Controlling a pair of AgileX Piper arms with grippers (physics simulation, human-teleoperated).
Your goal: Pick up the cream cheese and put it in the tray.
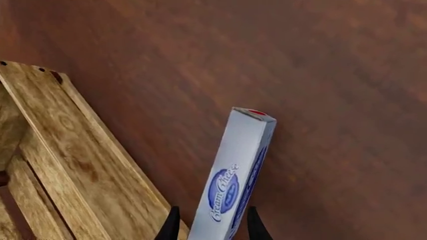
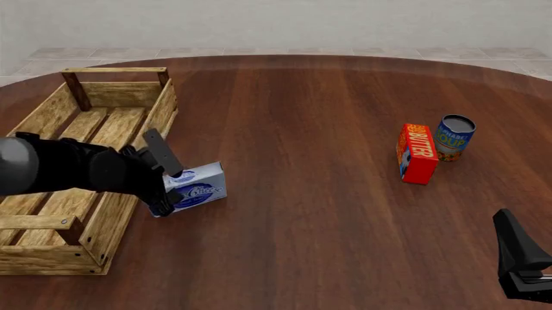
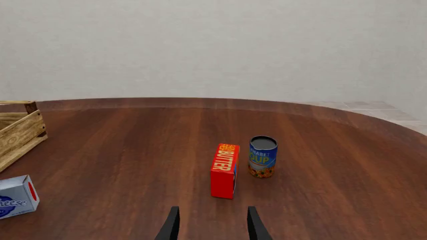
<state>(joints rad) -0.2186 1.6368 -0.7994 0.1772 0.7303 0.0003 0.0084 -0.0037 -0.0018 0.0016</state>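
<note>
The cream cheese [image 2: 198, 186], a pale blue-white box with a dark blue oval, rests on the table just beside the tray's right wall. My left gripper [image 2: 167, 194] reaches over the tray to the box's near end. In the left wrist view the cream cheese [image 1: 237, 165] stands between the two fingers of my left gripper [image 1: 213, 227], with a small gap on each side: the gripper is open around it. The tray [image 2: 159, 116], a light-wood slatted crate, lies at the left. My right gripper [image 3: 213, 225] is open and holds nothing, low at the near right [image 2: 521, 261].
A red-orange butter box [image 2: 417, 154] stands upright at the right, with a blue soup can [image 2: 454, 137] just behind it. The right wrist view shows both, the butter box [image 3: 225, 170] and the can [image 3: 263, 156], ahead of the right fingers.
</note>
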